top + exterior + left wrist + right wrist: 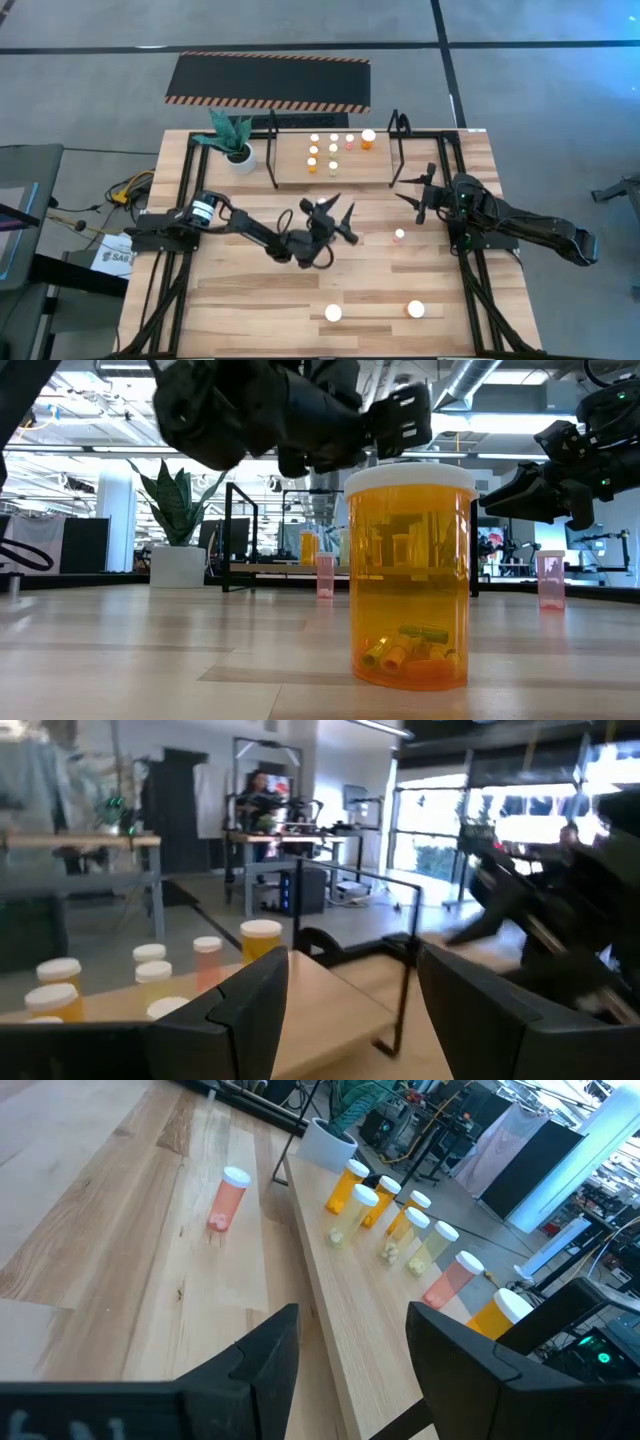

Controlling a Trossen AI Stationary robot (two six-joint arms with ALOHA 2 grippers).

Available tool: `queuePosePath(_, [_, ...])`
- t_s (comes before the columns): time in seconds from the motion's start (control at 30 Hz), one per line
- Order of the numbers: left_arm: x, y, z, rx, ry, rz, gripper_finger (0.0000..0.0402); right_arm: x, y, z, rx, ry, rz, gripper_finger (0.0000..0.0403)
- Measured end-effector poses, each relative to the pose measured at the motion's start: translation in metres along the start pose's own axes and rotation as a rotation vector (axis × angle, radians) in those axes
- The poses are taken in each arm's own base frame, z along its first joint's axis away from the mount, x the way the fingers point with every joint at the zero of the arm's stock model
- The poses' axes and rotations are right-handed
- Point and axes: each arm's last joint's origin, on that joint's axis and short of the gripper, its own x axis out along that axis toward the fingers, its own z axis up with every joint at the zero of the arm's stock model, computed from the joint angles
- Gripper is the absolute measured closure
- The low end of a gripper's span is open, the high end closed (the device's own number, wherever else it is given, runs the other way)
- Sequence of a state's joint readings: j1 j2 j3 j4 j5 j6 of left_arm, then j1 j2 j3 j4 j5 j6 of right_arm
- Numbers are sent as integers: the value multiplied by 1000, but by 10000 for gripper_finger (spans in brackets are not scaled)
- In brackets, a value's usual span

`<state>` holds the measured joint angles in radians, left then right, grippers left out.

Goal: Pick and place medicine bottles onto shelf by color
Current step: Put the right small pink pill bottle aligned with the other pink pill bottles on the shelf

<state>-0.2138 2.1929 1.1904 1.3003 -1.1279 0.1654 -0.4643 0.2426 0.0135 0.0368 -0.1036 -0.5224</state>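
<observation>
The shelf point(380, 165) stands at the table's far side, a black tube frame over a light wooden board. Several white-capped orange, amber and pink medicine bottles point(333, 150) stand on it, also seen in the right wrist view point(400, 1230). A pink bottle point(322, 203) stands on the table in front of the shelf, another point(399, 236) farther right. Two larger bottles point(333, 313) point(415, 310) stand near the near edge. My left gripper point(328, 212) is open and empty, raised over the table's middle. My right gripper point(408, 192) is open and empty, by the shelf's right end.
A white pot with a green plant point(238, 150) stands at the shelf's left end. A black hazard-striped mat point(268, 82) lies on the floor beyond the table. One large orange bottle point(410, 575) stands close to the low camera.
</observation>
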Motion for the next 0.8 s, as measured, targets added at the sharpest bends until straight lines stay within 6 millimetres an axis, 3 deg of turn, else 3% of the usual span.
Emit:
queuePosePath(0.2, [-25,-12,-6,153,55,-2,190,0,0,0,0,0,0,196])
queuePosePath(0.57, [-56,-17,-19,14,112,145,190,0,0,0,0,0,0,196])
queuePosePath(0.8, [-84,-28,-12,9,110,51,191,0,0,0,0,0,0,196])
